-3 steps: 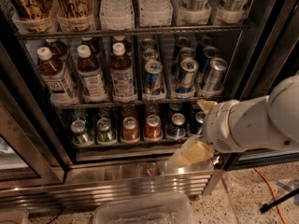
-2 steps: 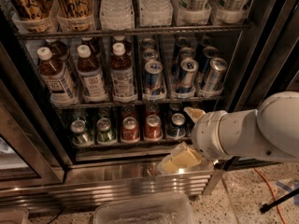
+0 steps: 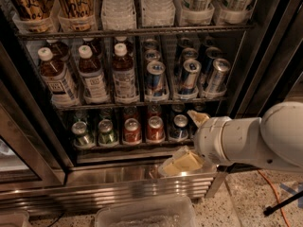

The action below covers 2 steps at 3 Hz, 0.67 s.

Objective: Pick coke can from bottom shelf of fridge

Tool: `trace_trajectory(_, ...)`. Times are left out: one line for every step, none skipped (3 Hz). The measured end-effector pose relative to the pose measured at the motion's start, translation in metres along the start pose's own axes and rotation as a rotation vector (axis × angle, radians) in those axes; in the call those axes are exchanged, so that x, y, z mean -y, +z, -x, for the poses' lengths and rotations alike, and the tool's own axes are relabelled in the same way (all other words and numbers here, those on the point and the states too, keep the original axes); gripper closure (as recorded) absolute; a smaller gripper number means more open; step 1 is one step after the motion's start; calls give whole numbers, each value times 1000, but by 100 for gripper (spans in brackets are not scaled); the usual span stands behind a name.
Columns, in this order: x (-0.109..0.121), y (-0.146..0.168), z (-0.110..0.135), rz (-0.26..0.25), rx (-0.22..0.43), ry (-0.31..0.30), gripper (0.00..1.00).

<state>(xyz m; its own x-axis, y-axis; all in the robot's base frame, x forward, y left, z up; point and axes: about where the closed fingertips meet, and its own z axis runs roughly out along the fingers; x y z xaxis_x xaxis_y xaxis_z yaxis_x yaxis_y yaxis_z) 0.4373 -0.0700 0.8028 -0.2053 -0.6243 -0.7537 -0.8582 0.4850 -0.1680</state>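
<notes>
Two red coke cans [image 3: 132, 130] [image 3: 155, 128] stand at the front of the bottom shelf [image 3: 124, 148] of the fridge [image 3: 118, 187], with more red cans behind them. Green cans [image 3: 82, 134] are to their left and a dark blue can [image 3: 180, 126] is to their right. My gripper [image 3: 179, 140] is open and empty. It hovers in front of the shelf's right end, over the blue can and just right of the red cans. One yellowish finger [image 3: 196, 117] points up and the other [image 3: 180, 163] lies low over the steel base.
The rack above holds bottles [image 3: 90, 77] and tall silver-blue cans [image 3: 155, 81]. A clear plastic bin [image 3: 147, 213] sits on the floor below the fridge. An orange cable [image 3: 273, 193] and a black stand leg [image 3: 284, 204] lie on the floor at the right.
My arm and gripper have moved slightly left and down. The cans have not moved.
</notes>
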Motion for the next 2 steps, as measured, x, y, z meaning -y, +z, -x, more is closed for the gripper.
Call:
trace_trajectory(-3, 13, -10, -34, 18, 13, 0)
trace_trajectory(-7, 32, -25, -77, 71, 51, 0)
